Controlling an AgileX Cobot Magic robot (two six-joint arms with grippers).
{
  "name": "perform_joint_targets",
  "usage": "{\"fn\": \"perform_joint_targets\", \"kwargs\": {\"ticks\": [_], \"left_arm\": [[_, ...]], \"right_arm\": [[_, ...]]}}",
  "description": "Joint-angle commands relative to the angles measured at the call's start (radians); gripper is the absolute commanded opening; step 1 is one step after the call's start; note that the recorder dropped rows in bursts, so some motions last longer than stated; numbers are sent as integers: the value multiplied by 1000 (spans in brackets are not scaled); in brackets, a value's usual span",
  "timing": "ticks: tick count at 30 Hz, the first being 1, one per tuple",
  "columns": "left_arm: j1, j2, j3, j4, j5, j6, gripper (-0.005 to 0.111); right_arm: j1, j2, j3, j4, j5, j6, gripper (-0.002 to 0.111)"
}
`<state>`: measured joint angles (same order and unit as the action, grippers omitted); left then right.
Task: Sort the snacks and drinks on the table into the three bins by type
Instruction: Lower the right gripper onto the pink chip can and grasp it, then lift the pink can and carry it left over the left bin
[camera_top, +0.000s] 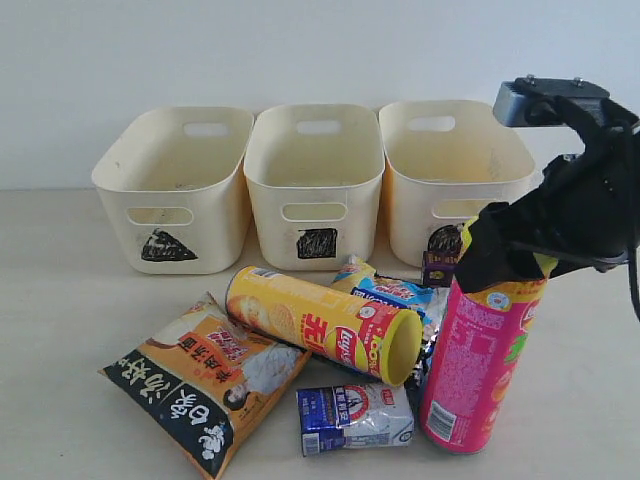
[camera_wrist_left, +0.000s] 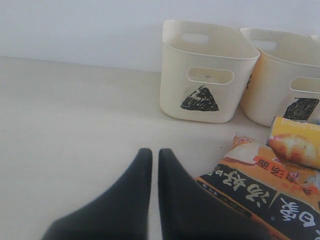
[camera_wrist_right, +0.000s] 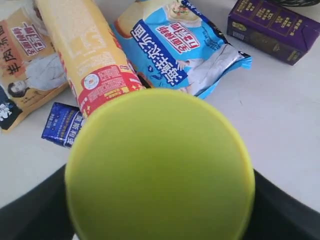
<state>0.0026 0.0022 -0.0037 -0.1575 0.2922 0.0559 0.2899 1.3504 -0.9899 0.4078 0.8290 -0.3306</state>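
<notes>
My right gripper (camera_top: 505, 250) is shut on the top of the pink chip tube (camera_top: 478, 365), which stands slightly tilted at the front right; its yellow-green lid (camera_wrist_right: 160, 170) fills the right wrist view. The yellow tube (camera_top: 320, 325) lies on its side mid-table. Left of it lies the orange-and-black bag (camera_top: 205, 380), behind it the blue bag (camera_top: 400, 292). The blue-and-white carton (camera_top: 355, 418) lies in front, the purple carton (camera_top: 437, 268) by the circle bin (camera_top: 450, 175). The triangle bin (camera_top: 175, 190) and square bin (camera_top: 315, 185) stand at the back. My left gripper (camera_wrist_left: 155, 152) is shut and holds nothing, left of the orange bag (camera_wrist_left: 260, 192).
All three bins look empty and stand in a row against the white wall. Bare tabletop (camera_wrist_left: 75, 115) stretches left of the triangle bin (camera_wrist_left: 200, 75) and around my left gripper. The snacks crowd together in front of the square and circle bins.
</notes>
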Motion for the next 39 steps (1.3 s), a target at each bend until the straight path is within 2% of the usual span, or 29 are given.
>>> {"fn": "perform_joint_targets", "kwargs": {"ticks": [1, 8, 11, 16, 23, 27, 33, 39], "left_arm": [[-2, -2, 4, 3, -1, 5, 4], [-2, -2, 4, 3, -1, 5, 4], [-2, -2, 4, 3, -1, 5, 4], [-2, -2, 4, 3, -1, 5, 4], [-2, -2, 4, 3, -1, 5, 4], [-2, -2, 4, 3, -1, 5, 4], [-2, -2, 4, 3, -1, 5, 4], [-2, -2, 4, 3, -1, 5, 4]], "right_arm": [[2, -55, -28, 3, 32, -20, 0], [2, -100, -194, 28, 99, -15, 0], [2, -100, -277, 132, 96, -43, 0], [2, -100, -361, 345, 38, -199, 0], [2, -5, -453, 514, -12, -296, 0], [84, 108, -482, 648, -85, -409, 0], [277, 286, -555, 646, -376, -581, 0], [399, 468, -690, 646, -665, -745, 0]]}}
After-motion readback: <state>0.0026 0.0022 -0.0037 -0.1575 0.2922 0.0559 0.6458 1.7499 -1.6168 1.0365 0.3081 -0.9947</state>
